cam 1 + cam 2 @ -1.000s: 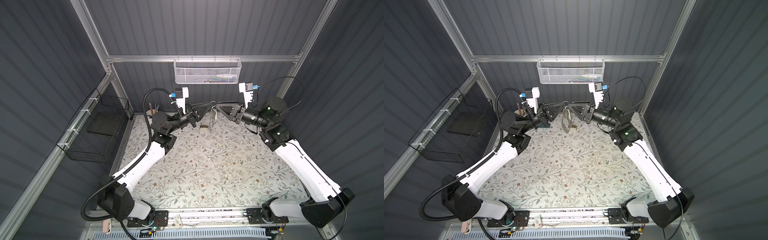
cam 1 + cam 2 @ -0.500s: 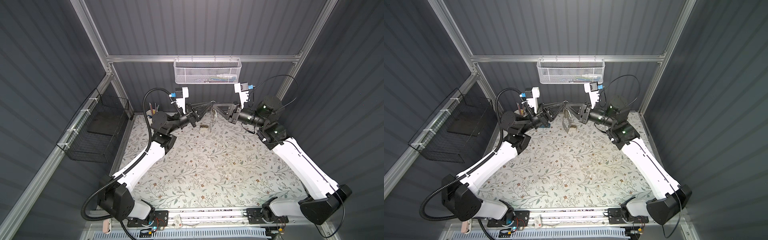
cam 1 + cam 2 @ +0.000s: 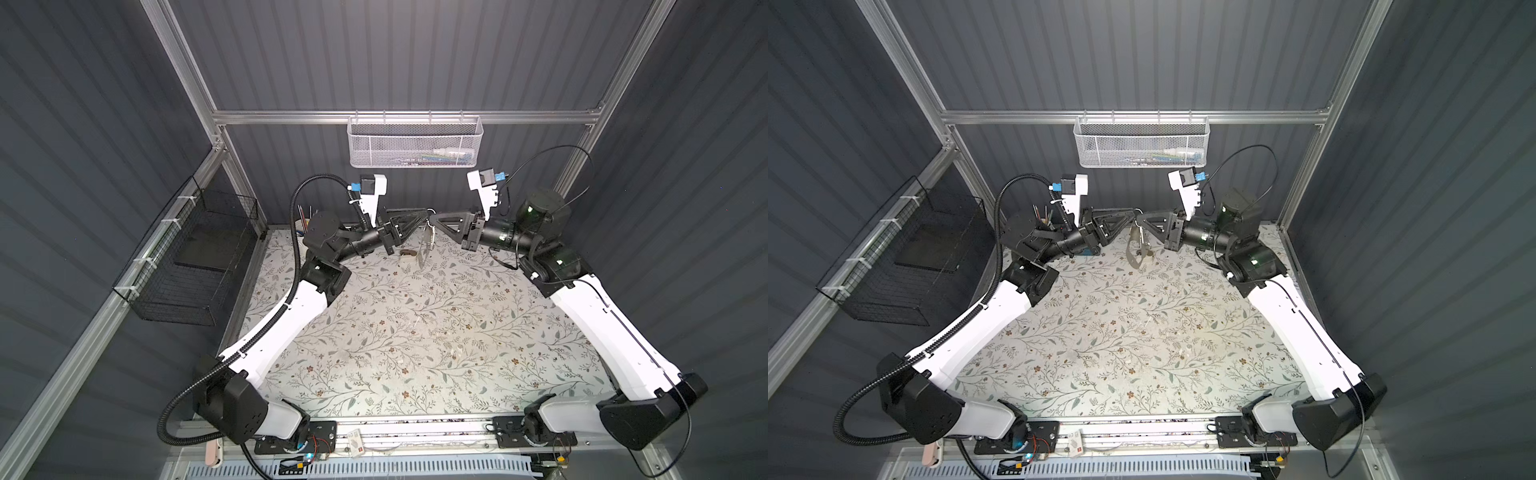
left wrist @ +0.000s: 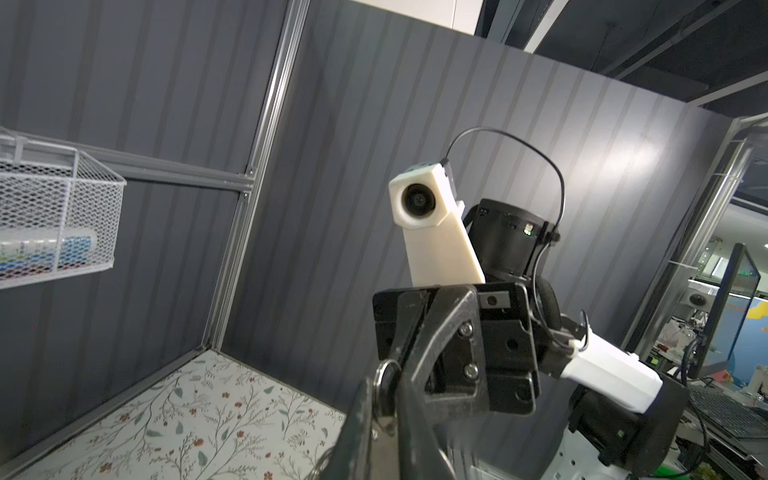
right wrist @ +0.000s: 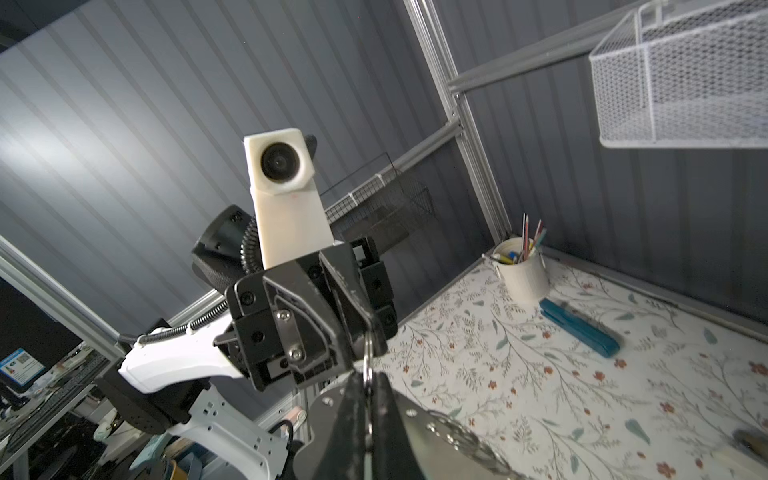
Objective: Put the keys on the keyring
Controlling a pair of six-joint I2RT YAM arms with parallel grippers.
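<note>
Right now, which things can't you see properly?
- The keys: small in both top views, hanging below the gripper tips.
- Rings on the keyring: mostly hidden by left gripper and right gripper fingers in both wrist views.
- Inside the white basket: blurred behind mesh.

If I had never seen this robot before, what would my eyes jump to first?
Probably the two black grippers meeting tip to tip above the far end of the flowery table. The left gripper is letting go as the right gripper pinches the keyring, and its grey fob dangles below them. After that, you would likely spot the white mesh basket hanging on the back wall just above them.
</note>
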